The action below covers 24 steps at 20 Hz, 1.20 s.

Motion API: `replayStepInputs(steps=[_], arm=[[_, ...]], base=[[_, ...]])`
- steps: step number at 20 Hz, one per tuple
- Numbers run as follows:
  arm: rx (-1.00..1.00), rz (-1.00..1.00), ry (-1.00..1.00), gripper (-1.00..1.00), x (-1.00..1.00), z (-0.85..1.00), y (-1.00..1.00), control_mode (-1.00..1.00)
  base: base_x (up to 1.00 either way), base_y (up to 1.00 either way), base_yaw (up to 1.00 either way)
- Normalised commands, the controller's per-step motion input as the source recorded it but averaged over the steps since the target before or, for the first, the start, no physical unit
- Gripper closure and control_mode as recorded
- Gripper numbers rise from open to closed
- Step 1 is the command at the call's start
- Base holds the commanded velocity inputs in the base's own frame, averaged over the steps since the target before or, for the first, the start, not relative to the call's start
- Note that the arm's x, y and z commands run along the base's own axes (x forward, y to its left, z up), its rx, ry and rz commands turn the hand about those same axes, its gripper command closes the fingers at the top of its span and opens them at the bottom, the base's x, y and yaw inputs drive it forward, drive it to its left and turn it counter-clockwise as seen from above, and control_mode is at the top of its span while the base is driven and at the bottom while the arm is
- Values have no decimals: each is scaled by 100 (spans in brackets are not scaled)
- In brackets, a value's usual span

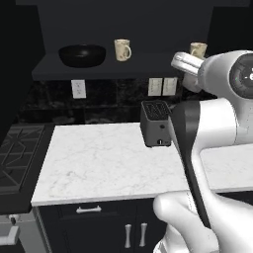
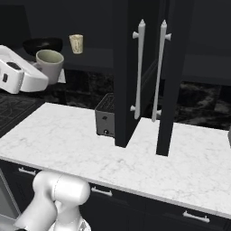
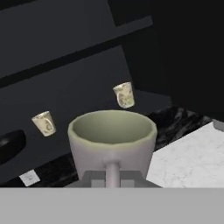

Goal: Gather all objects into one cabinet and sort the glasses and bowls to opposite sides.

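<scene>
Mugs: two (image 1: 122,50) (image 1: 198,49) stand on the cabinet shelf (image 1: 49,69), with the bowl (image 1: 82,55) at its left end. We see the gripper (image 2: 45,72) clamped on a third mug (image 2: 49,65), not yet shelved.

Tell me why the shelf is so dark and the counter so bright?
Left base view: the black bowl nearly melts into the unlit cabinet, while the white counter catches the light. Right base view: same dark shelf. Hand view: the mug in the hand looms big, close to the camera.
</scene>
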Motion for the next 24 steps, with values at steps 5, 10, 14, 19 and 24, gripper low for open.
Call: replayStepInputs(steps=[5, 10, 14, 19, 24], arm=[[-5, 0, 6, 100, 35, 1, -15, -100], [-22, 0, 7, 100, 62, 13, -36, -100], [-12, 3, 11, 100, 62, -2, 0, -100], [-8, 2, 1, 100, 69, -3, -24, -100], [-5, 2, 1, 100, 60, -3, -7, -100]], base=[[0, 0, 0], [0, 0, 0], [0, 0, 0], [0, 0, 0], [0, 0, 0]])
